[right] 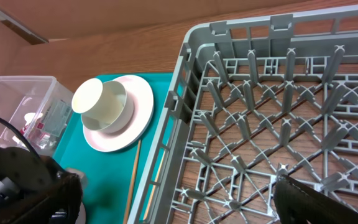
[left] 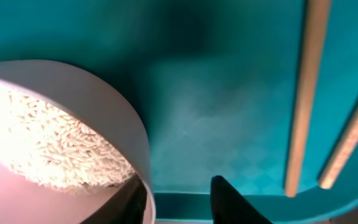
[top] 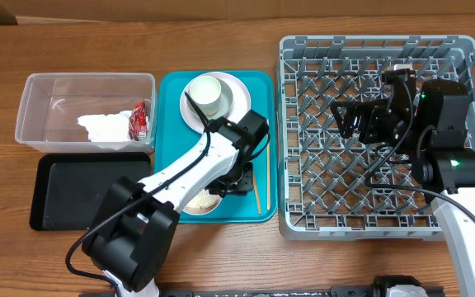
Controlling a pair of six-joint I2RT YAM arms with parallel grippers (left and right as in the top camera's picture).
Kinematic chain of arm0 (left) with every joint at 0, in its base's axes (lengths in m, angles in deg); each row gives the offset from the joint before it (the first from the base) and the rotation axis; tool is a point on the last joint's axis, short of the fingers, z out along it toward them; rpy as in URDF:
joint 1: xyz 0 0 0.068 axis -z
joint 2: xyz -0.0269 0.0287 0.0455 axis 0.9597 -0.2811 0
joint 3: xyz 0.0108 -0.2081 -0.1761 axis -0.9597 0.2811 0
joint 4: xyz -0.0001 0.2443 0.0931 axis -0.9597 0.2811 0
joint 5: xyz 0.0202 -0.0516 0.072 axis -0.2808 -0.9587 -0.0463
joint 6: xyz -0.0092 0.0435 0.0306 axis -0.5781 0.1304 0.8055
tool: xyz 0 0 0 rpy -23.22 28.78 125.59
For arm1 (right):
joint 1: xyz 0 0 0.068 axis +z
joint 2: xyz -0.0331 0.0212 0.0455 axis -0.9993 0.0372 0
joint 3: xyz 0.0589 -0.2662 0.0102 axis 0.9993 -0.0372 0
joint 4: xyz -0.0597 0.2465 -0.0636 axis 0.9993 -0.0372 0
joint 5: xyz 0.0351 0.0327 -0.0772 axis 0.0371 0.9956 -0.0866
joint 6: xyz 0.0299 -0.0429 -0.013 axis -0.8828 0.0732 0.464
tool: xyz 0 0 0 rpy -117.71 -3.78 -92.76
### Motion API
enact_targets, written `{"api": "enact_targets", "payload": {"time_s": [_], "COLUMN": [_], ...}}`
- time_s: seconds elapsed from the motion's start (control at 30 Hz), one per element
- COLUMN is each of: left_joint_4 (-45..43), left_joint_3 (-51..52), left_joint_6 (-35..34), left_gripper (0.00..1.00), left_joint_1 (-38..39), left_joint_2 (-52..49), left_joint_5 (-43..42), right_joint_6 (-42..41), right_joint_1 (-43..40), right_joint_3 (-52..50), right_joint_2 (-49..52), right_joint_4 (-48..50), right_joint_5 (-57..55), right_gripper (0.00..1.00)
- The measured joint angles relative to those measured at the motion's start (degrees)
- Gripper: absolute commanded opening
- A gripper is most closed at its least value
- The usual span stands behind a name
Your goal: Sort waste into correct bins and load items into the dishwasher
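White rice bowl (left: 95, 84) cropped; left claw (left: 179, 202) tips only.

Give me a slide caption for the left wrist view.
Closing left hand straddling the rim of a bowl of rice on the teal tray, beside two wooden chopsticks.

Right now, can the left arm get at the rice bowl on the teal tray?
Likely yes: the left gripper is closing at the rice bowl, seemingly straddling its rim, with nothing blocking.
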Motion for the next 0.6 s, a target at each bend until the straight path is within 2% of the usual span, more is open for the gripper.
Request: {"api": "enact_targets", "payload": {"time_s": [0.13,0.37,0.47,0.6], "left_joint_4": [-0.98,-1.33,1.46,4.63], "left_joint_3": [1.75,1.79,1.55,-1.18], "left_joint_6": [-0.57,-0.98,-0.74,1.16], "left_gripper": [0.04,0.04,0.04,0.04], "left_joint_1": [0.00,0.00,0.00,-0.85], "left_joint_2": [0.00,0.00,0.37,5.55], "left_joint_5": [0.37,0.57,0.55,-0.55], "right_joint_6": [-0.02,0.00,0.00,0.00], "right_joint_1": [0.00,0.00,0.00,0.00], "right_joint_3": [0.00,0.00,0.00,0.00], "right_joint_2": [0.00,0.00,0.00,0.00], "right_joint_4": [-0.02,0.00,0.00,0.00], "right_joint_5": [0.00,0.02,0.00,0.00], "right_gripper": [1.00,1.00,1.00,1.00]}}
